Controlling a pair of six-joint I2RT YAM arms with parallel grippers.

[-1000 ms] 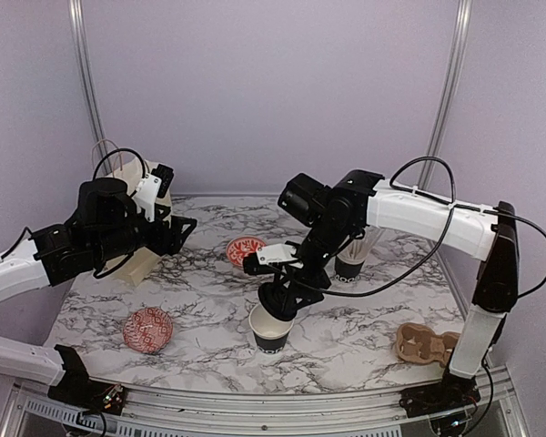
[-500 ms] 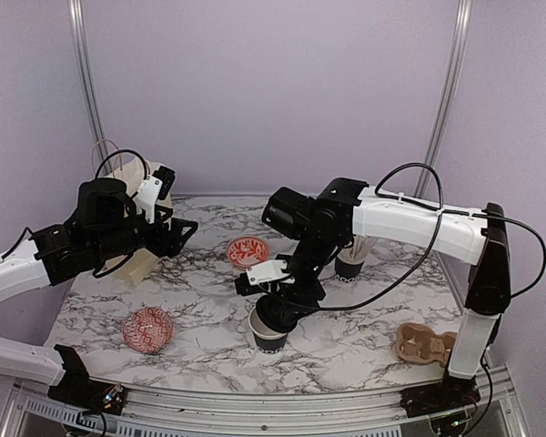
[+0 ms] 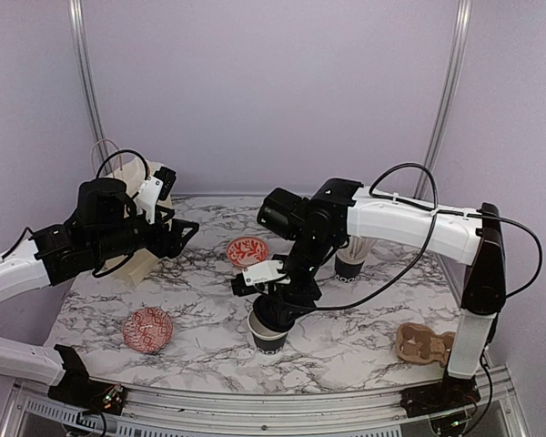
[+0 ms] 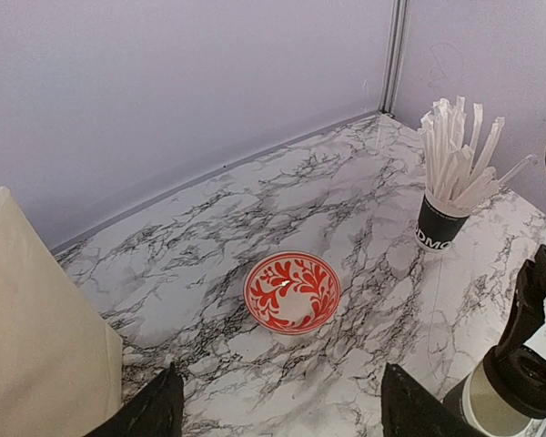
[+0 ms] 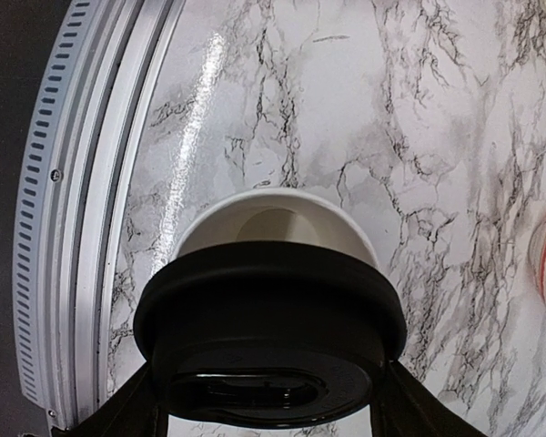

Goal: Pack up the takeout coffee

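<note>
**Lid held over the open coffee cup, not yet pressed on**

The small black paper cup (image 3: 271,335) is seen standing upright on the marble worktop (image 3: 200,300), near its front edge and about midway across. Its white rim and inner wall are shown uncovered at the left side. The round black lid (image 5: 268,332) is pinched between the fingers of the right gripper (image 3: 278,305) and is held tilted just above the cup, covering only the right part of the mouth. The left gripper (image 3: 177,232) is held spread and empty, well apart, beside a paper bag (image 3: 136,264) at the back left. A cardboard cup carrier (image 3: 425,343) lies unused at the front right. Two red-and-white bowls (image 3: 247,249) (image 3: 147,329) and a cup of wrapped straws (image 3: 349,267) are also present. The capping is judged underway; seating the lid and packing the cup are judged left to do
</note>
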